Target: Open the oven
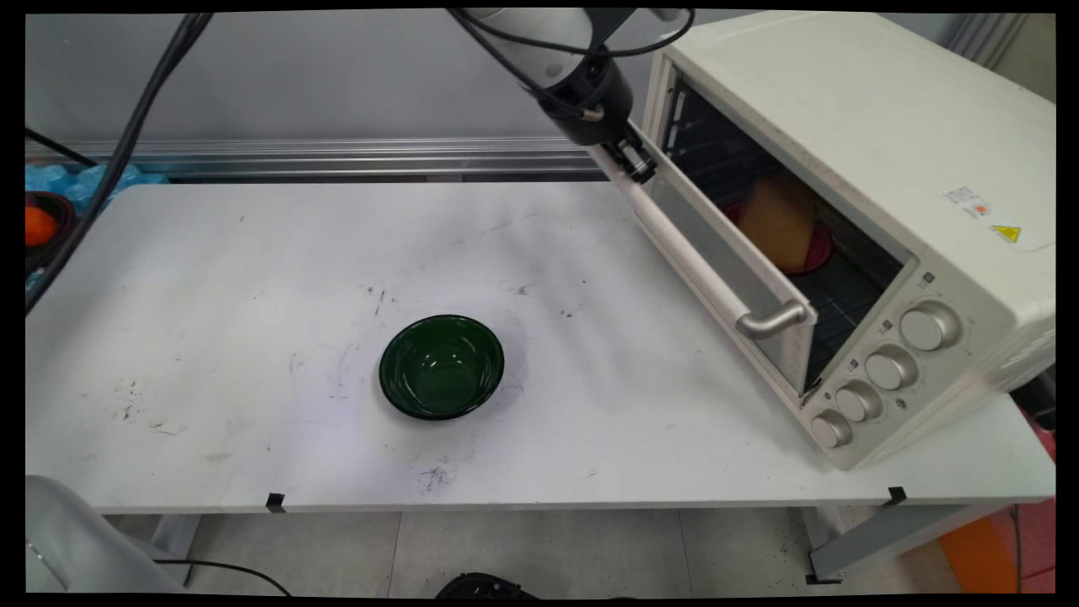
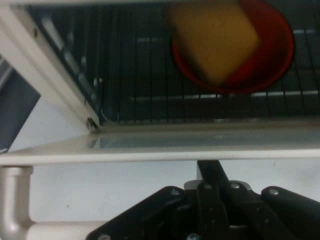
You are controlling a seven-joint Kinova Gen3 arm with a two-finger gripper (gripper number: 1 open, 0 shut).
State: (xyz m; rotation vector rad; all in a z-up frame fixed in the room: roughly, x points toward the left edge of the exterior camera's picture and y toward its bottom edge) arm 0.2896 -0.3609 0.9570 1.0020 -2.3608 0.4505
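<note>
Gripper: black gripper point(image 1: 636, 164) up high, at the far end of the oven door point(image 1: 716, 253), right by its top edge.
Gripper state: closed, but cannot tell if holding the door at all.
Touching or not: looks very close to the door edge, maybe touching; not clear enough to be sure.
Oven door: partly open, tilted out from the white oven point(image 1: 843, 126), with its silver handle point(image 1: 771, 320) sticking out at the near end.
Inside the oven: a red bowl point(image 1: 818, 253) on the wire rack point(image 2: 140, 75), with a yellow block point(image 1: 780, 219) sitting in it.
On the table: a green bowl point(image 1: 441, 367) alone on the white table point(image 1: 253, 295), well apart from the oven and the gripper.
What could go wrong: a slip off the thin door edge, maybe, and then a door that drops with a bang or swings back shut. Black cables point(image 1: 539, 51) hang close to the oven top and might snag there.
Only in the main view: the green bowl, the four knobs point(image 1: 891, 367), and how far the door tilts.
Only in the hand view: the gripper point(image 2: 211, 167) just under the door's edge point(image 2: 200, 145), the rack bars, and most of the round red bowl point(image 2: 270, 65) under the yellow block point(image 2: 215, 40).
</note>
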